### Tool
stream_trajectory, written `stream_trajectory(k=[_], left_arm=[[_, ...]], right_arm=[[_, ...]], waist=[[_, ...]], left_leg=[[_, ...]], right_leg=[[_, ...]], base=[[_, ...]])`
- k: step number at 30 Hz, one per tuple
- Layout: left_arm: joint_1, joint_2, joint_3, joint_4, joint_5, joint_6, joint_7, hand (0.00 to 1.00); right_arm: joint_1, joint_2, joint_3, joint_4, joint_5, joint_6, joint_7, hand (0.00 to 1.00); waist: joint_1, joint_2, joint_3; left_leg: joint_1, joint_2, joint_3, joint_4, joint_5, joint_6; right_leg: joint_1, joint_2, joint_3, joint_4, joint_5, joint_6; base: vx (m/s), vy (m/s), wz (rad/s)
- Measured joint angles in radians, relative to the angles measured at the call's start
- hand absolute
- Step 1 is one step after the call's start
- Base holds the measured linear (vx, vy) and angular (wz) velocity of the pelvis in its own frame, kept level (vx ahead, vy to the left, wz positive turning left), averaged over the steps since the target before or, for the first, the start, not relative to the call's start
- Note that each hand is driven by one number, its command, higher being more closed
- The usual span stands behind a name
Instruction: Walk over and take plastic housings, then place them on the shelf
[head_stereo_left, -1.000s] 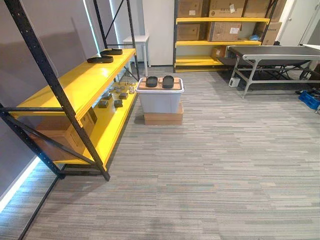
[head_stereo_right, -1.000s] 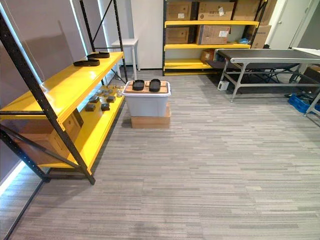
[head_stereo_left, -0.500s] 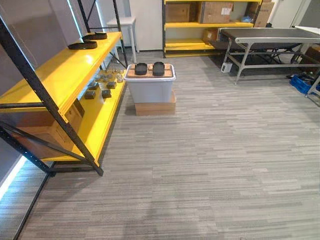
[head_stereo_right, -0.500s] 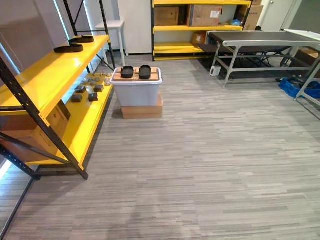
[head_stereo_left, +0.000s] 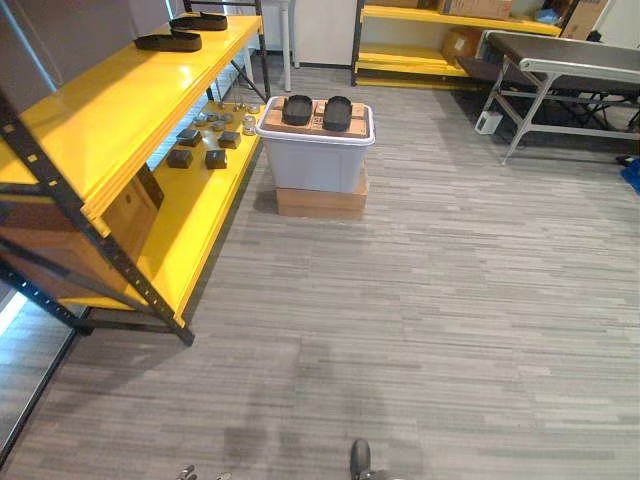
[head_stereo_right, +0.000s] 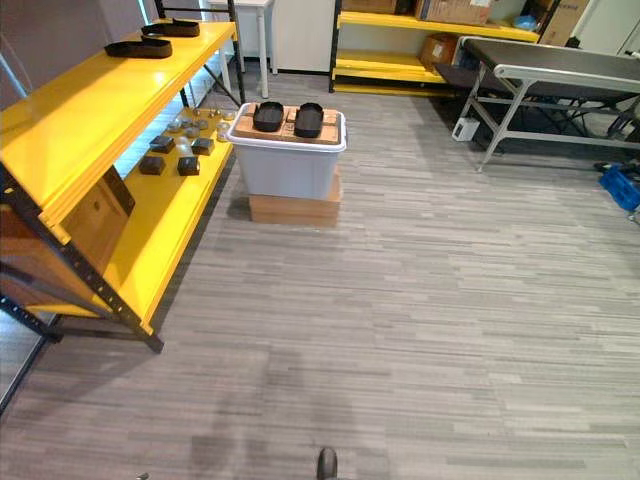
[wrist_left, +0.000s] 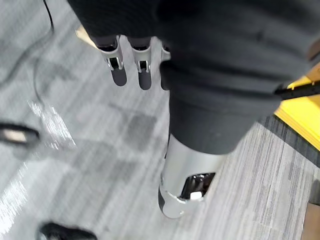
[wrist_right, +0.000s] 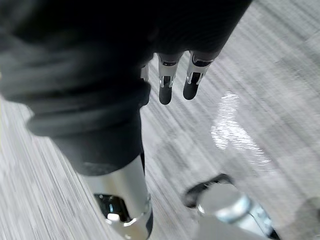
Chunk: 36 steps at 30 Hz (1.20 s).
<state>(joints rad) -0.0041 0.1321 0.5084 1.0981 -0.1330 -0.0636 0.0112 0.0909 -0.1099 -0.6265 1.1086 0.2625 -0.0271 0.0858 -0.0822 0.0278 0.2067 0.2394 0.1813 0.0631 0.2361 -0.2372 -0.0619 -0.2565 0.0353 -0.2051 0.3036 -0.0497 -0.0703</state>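
Two housings (head_stereo_left: 297, 109) lie side by side, almost touching, on top of a bin (head_stereo_left: 315, 170). The bin sits on a box (head_stereo_left: 320, 203), just beside the shelf (head_stereo_left: 110, 100). Two more (head_stereo_left: 170, 41) are already on the shelf top, far end. Left robot hand (wrist_left: 131, 67) and right robot hand (wrist_right: 172, 82) hang over the floor, fingers straight & loose, nothing held. Robot is well apart from the bin, so approach prob. not done.

Risks, as I judge them:
- Bin is low & stacked on the box, so a hard reach or a bumped knee could shove it off.
- Housings are so close that grabbing one may knock the other off the bin.
- Walking in too near the shelf could clip a black upright w/ the left arm.
- Small parts (head_stereo_left: 200, 148) on the lower level sit near the bin & could be swept.
- Housings look flat & smooth, so a loose grip may slip en route.
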Motion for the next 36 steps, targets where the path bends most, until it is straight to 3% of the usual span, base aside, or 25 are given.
stream_trajectory(k=[2, 5, 7, 9, 10, 11, 13, 14, 16, 17, 18, 19, 20, 22, 24, 25, 26, 27, 28, 29, 30, 31, 32, 34, 36], left_arm=[[0.040, -0.076, 0.099, -0.058, -0.027, 0.002, -0.004, 0.00], [0.086, -0.108, 0.135, -0.080, -0.064, 0.009, -0.007, 0.00], [0.111, -0.132, 0.135, -0.078, -0.081, 0.010, -0.013, 0.00], [0.150, -0.149, 0.134, -0.074, -0.084, 0.018, -0.021, 0.00], [0.181, -0.163, 0.134, -0.067, -0.097, 0.019, -0.028, 0.00], [0.206, -0.169, 0.132, -0.052, -0.104, 0.024, -0.042, 0.00], [0.218, -0.172, 0.138, -0.051, -0.118, 0.025, -0.047, 0.00], [0.220, -0.159, 0.145, -0.038, -0.118, 0.025, -0.047, 0.00], [0.191, -0.158, 0.199, 0.004, -0.118, 0.027, -0.059, 0.00], [0.188, -0.152, 0.219, 0.023, -0.119, 0.028, -0.061, 0.00], [0.194, -0.143, 0.220, 0.033, -0.120, 0.029, -0.061, 0.00], [0.196, -0.140, 0.219, 0.033, -0.120, 0.028, -0.062, 0.00], [0.193, -0.125, 0.198, 0.032, -0.120, 0.030, -0.065, 0.00], [0.185, -0.110, 0.158, 0.026, -0.118, 0.035, -0.064, 0.00], [0.173, -0.113, 0.139, 0.020, -0.118, 0.037, -0.061, 0.00], [0.150, -0.111, 0.130, 0.017, -0.118, 0.037, -0.061, 0.00], [0.124, -0.114, 0.130, 0.010, -0.118, 0.037, -0.061, 0.00], [0.111, -0.115, 0.131, 0.008, -0.118, 0.037, -0.062, 0.00], [0.089, -0.117, 0.130, 0.002, -0.118, 0.036, -0.061, 0.00], [0.076, -0.123, 0.132, 0.000, -0.117, 0.035, -0.060, 0.00], [0.076, -0.124, 0.134, -0.006, -0.117, 0.035, -0.059, 0.00], [0.077, -0.145, 0.150, -0.016, -0.117, 0.033, -0.056, 0.00], [0.077, -0.183, 0.191, -0.021, -0.117, 0.033, -0.057, 0.00], [0.080, -0.202, 0.231, -0.021, -0.117, 0.032, -0.053, 0.00], [0.082, -0.211, 0.273, -0.031, -0.117, 0.031, -0.053, 0.00]], right_arm=[[0.055, 0.021, -0.007, -0.031, 0.003, 0.003, 0.000, 0.00], [0.068, 0.061, -0.006, -0.068, 0.003, 0.003, -0.005, 0.00], [0.056, 0.069, -0.005, -0.074, -0.002, 0.005, -0.007, 0.00], [0.020, 0.069, -0.030, -0.064, -0.021, 0.008, -0.005, 0.00], [-0.013, 0.068, -0.077, -0.061, -0.026, 0.007, -0.005, 0.00], [-0.021, 0.058, -0.081, -0.065, -0.037, 0.006, -0.005, 0.00], [-0.028, 0.049, -0.084, -0.062, -0.043, 0.005, -0.009, 0.00], [-0.028, 0.049, -0.088, -0.038, -0.045, 0.005, -0.012, 0.00], [-0.027, 0.041, -0.130, 0.007, -0.045, 0.005, -0.013, 0.00], [-0.020, 0.044, -0.161, 0.027, -0.045, 0.005, -0.013, 0.00], [-0.003, 0.048, -0.192, 0.057, -0.045, 0.005, -0.011, 0.00], [0.006, 0.048, -0.202, 0.072, -0.045, 0.005, -0.011, 0.00], [0.022, 0.053, -0.216, 0.096, -0.046, 0.006, -0.003, 0.00], [0.027, 0.062, -0.195, 0.090, -0.047, 0.007, 0.009, 0.00], [0.036, 0.065, -0.172, 0.061, -0.055, 0.007, 0.013, 0.00], [0.046, 0.074, -0.164, 0.041, -0.055, 0.006, 0.015, 0.00], [0.054, 0.075, -0.157, 0.042, -0.055, 0.006, 0.015, 0.00], [0.063, 0.076, -0.157, 0.041, -0.055, 0.006, 0.014, 0.00], [0.078, 0.079, -0.158, 0.042, -0.054, 0.006, 0.014, 0.00], [0.095, 0.083, -0.156, 0.039, -0.048, 0.006, 0.014, 0.00], [0.105, 0.085, -0.155, 0.034, -0.043, 0.006, 0.014, 0.00], [0.116, 0.079, -0.158, 0.030, -0.040, 0.006, 0.011, 0.00], [0.114, 0.078, -0.159, 0.004, -0.037, 0.006, 0.008, 0.00], [0.113, 0.084, -0.159, -0.026, -0.035, 0.007, 0.008, 0.00], [0.124, 0.100, -0.155, -0.038, -0.035, 0.009, 0.009, 0.00]], waist=[[0.016, 0.024, 0.005], [0.054, 0.015, 0.008], [0.090, 0.014, 0.006], [0.118, 0.009, 0.006], [0.129, 0.006, 0.009], [0.139, 0.009, 0.007], [0.155, 0.018, 0.000], [0.168, -0.001, -0.019], [0.147, -0.036, -0.041], [0.145, -0.048, -0.051], [0.146, -0.073, -0.061], [0.147, -0.075, -0.064], [0.129, -0.059, -0.069], [0.119, -0.070, -0.063], [0.094, -0.051, -0.060], [0.076, -0.049, -0.060], [0.067, -0.046, -0.058], [0.064, -0.044, -0.056], [0.060, -0.041, -0.054], [0.057, -0.042, -0.055], [0.057, -0.043, -0.056], [0.049, -0.027, -0.062], [0.051, 0.013, -0.068], [0.048, 0.031, -0.069], [0.040, 0.042, -0.061]], left_leg=[[-0.228, 0.069, -0.038, 0.650, 0.059, -0.044], [-0.428, 0.102, -0.020, 0.998, 0.061, -0.050], [-0.540, 0.089, 0.036, 0.943, 0.038, -0.018], [-0.594, 0.037, 0.080, 0.719, 0.010, -0.017], [-0.603, -0.011, 0.098, 0.484, 0.018, -0.008], [-0.607, -0.035, 0.124, 0.231, 0.069, 0.008], [-0.651, -0.024, 0.166, 0.112, 0.152, 0.022], [-0.668, -0.036, 0.201, 0.158, 0.218, 0.076], [-0.662, -0.107, 0.165, 0.183, 0.278, 0.169], [-0.625, -0.140, 0.158, 0.183, 0.288, 0.187], [-0.554, -0.185, 0.149, 0.175, 0.238, 0.182], [-0.520, -0.196, 0.135, 0.172, 0.211, 0.181], [-0.457, -0.213, 0.080, 0.169, 0.164, 0.183], [-0.326, -0.237, 0.032, 0.104, 0.135, 0.187], [-0.170, -0.239, -0.022, -0.004, 0.134, 0.186], [-0.090, -0.230, -0.068, -0.073, 0.132, 0.187], [-0.031, -0.209, -0.104, -0.114, 0.117, 0.171], [0.000, -0.197, -0.121, -0.131, 0.106, 0.169], [0.045, -0.166, -0.144, -0.142, 0.073, 0.151], [0.076, -0.140, -0.154, -0.144, 0.032, 0.125], [0.089, -0.133, -0.152, -0.144, 0.011, 0.116], [0.119, -0.108, -0.144, -0.147, -0.010, 0.096], [0.117, -0.073, -0.085, -0.121, 0.016, 0.065], [0.089, -0.044, -0.037, -0.014, 0.060, 0.025], [-0.020, 0.008, -0.044, 0.316, 0.171, -0.010]], right_leg=[[0.161, 0.051, -0.004, -0.053, -0.053, -0.041], [0.364, 0.092, 0.049, -0.160, -0.087, -0.074], [0.444, 0.090, 0.110, -0.225, -0.100, -0.074], [0.496, 0.059, 0.176, -0.247, -0.123, -0.059], [0.530, 0.026, 0.223, -0.258, -0.145, -0.046], [0.558, 0.000, 0.252, -0.279, -0.171, -0.027], [0.594, -0.011, 0.275, -0.300, -0.209, -0.015], [0.608, -0.043, 0.287, -0.298, -0.236, -0.005], [0.594, -0.087, 0.278, -0.187, -0.236, 0.021], [0.578, -0.104, 0.284, -0.072, -0.228, 0.040], [0.549, -0.117, 0.282, 0.109, -0.166, 0.145], [0.522, -0.115, 0.287, 0.213, -0.104, 0.248], [0.433, -0.086, 0.295, 0.454, 0.056, 0.343], [0.272, -0.122, 0.226, 0.780, 0.056, 0.336], [0.136, -0.187, 0.133, 0.884, 0.005, 0.287], [0.050, -0.222, 0.085, 0.855, -0.048, 0.207], [-0.021, -0.236, 0.060, 0.758, -0.094, 0.178], [-0.049, -0.236, 0.053, 0.682, -0.104, 0.181], [-0.086, -0.219, 0.059, 0.490, -0.102, 0.184], [-0.098, -0.206, 0.065, 0.235, -0.081, 0.184], [-0.098, -0.202, 0.070, 0.112, -0.063, 0.192], [-0.089, -0.176, 0.080, 0.081, 0.092, 0.138], [-0.093, -0.141, 0.073, 0.115, 0.033, 0.105], [-0.070, -0.125, 0.055, 0.151, -0.023, 0.079], [0.040, -0.106, 0.009, 0.150, -0.104, 0.055]], base=[[0.62, -0.219, 0.05], [0.54, -0.126, -0.34], [0.51, -0.035, -0.71], [0.48, 0.054, -1.02], [0.61, 0.188, -1.12], [0.64, 0.218, -1.00], [0.53, 0.217, -0.51], [0.69, 0.260, -0.13], [0.73, 0.269, 0.33], [0.74, 0.282, 0.61], [0.75, 0.270, 0.54], [0.76, 0.226, 0.87], [0.60, 0.138, 0.84], [0.76, 0.055, 0.86], [0.69, -0.027, 0.78], [0.64, -0.138, 1.02], [0.76, -0.186, 1.00], [0.72, -0.267, 0.84], [0.61, -0.311, 0.67], [0.62, -0.349, 0.61], [0.70, -0.425, 0.53], [0.74, -0.430, 0.20], [0.73, -0.411, 0.04], [0.63, -0.337, 0.05], [0.60, -0.301, 0.41]])
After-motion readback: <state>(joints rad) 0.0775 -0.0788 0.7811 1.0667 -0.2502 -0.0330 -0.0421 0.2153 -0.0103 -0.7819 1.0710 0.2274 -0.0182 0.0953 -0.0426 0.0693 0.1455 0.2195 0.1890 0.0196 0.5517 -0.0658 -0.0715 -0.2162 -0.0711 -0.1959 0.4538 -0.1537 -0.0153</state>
